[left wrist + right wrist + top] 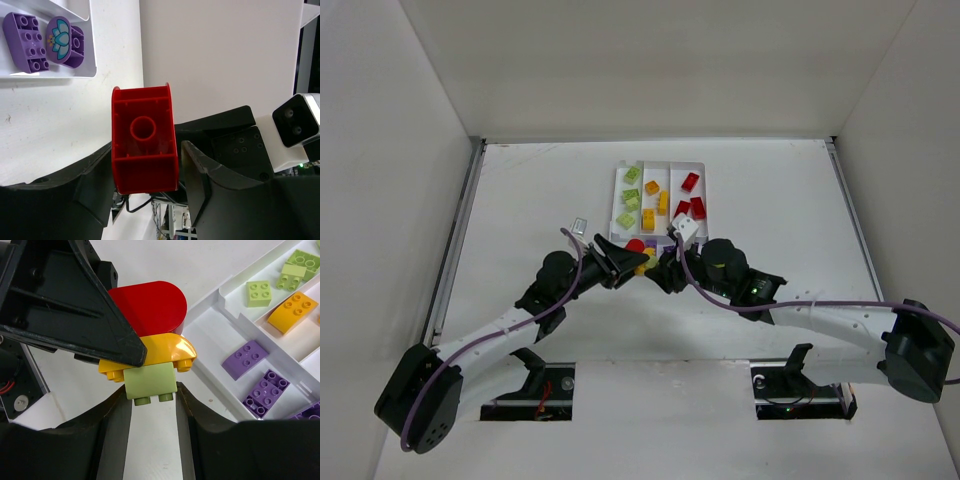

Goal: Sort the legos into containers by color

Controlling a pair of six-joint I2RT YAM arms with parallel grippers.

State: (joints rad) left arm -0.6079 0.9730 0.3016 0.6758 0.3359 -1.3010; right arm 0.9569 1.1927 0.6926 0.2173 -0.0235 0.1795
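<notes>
A small stack of a red brick (150, 307), a yellow-orange brick (167, 352) and a light green brick (150, 381) hangs between both grippers just in front of the white tray (617, 190). My left gripper (145, 150) is closing on the red brick (145, 145), whose hollow underside faces its camera. My right gripper (152, 390) is shut on the green brick, with both fingertips against its sides. In the top view the left gripper (638, 262) and the right gripper (658, 268) meet tip to tip. The tray holds green, orange and red bricks in its long sections.
Purple bricks (245, 358) lie in the tray's crosswise near section, also seen in the left wrist view (25, 35). The tray's near wall (215, 385) is just beyond the stack. White walls enclose the table.
</notes>
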